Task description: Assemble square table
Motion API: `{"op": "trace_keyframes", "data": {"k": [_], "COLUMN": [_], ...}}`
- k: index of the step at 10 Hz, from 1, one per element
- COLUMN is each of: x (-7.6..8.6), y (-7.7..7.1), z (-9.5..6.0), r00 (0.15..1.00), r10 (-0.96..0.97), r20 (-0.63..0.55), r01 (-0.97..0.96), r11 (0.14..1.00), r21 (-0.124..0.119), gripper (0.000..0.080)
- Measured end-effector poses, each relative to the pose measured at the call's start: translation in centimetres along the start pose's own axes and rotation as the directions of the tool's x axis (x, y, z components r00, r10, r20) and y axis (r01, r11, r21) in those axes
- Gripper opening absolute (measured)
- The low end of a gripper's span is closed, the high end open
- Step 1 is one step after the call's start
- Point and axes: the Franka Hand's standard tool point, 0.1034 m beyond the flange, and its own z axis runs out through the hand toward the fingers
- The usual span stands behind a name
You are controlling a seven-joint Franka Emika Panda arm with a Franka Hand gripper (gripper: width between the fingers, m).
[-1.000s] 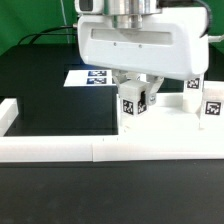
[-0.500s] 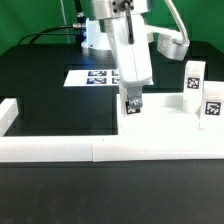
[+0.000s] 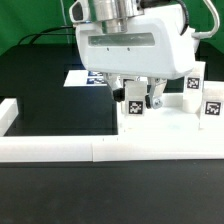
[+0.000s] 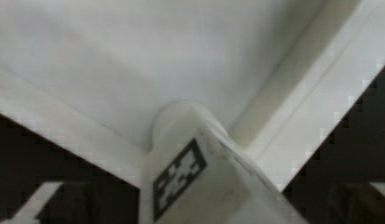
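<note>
In the exterior view, the gripper [image 3: 137, 98] is seen at about 1 o'clock from the frame's centre, hanging below the broad white wrist housing. Between its 2 open fingers a small white tagged leg [image 3: 132, 104] stands upright at the white tabletop [image 3: 165, 128], which lies flat at about 3 o'clock, just inside the long low white border wall [image 3: 60, 149]. Whether the leg's lower end touches the tabletop cannot be told. 2 further legs are seen standing at the exterior view's right: one [image 3: 193, 79] towards 2 o'clock, the other [image 3: 212, 105] just beside it, nearer 3 o'clock. A flat printed sheet of tags [image 3: 78, 78] lies on the black table [image 3: 40, 80] at about 11 o'clock, partly hidden behind the housing.

In the wrist view, the leg [image 4: 192, 165] is shown close up with its black-and-white tag facing the camera, set against the pale tabletop [image 4: 153, 50] and its edges; the fingers themselves are blurred.
</note>
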Motion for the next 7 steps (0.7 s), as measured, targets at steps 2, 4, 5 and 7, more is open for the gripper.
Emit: {"op": "trace_keyframes", "data": {"k": [2,4,5,7], "x": [0.08,-0.15,-0.37,-0.18], "y": [0.06,-0.88,-0.92,-0.86], "z": [-0.06,-0.59,-0.57,-0.56], "r00": [0.980,0.743,0.640,0.698], "r10": [-0.199,-0.668,-0.764,-0.713], "r20": [0.000,0.046,0.081,0.065], "r01": [0.199,0.668,0.767,0.716], "r11": [0.980,0.737,0.632,0.689], "r21": [-0.023,-0.103,-0.110,-0.113], "gripper": [0.0649,0.0649,0.0649,0.0554]}}
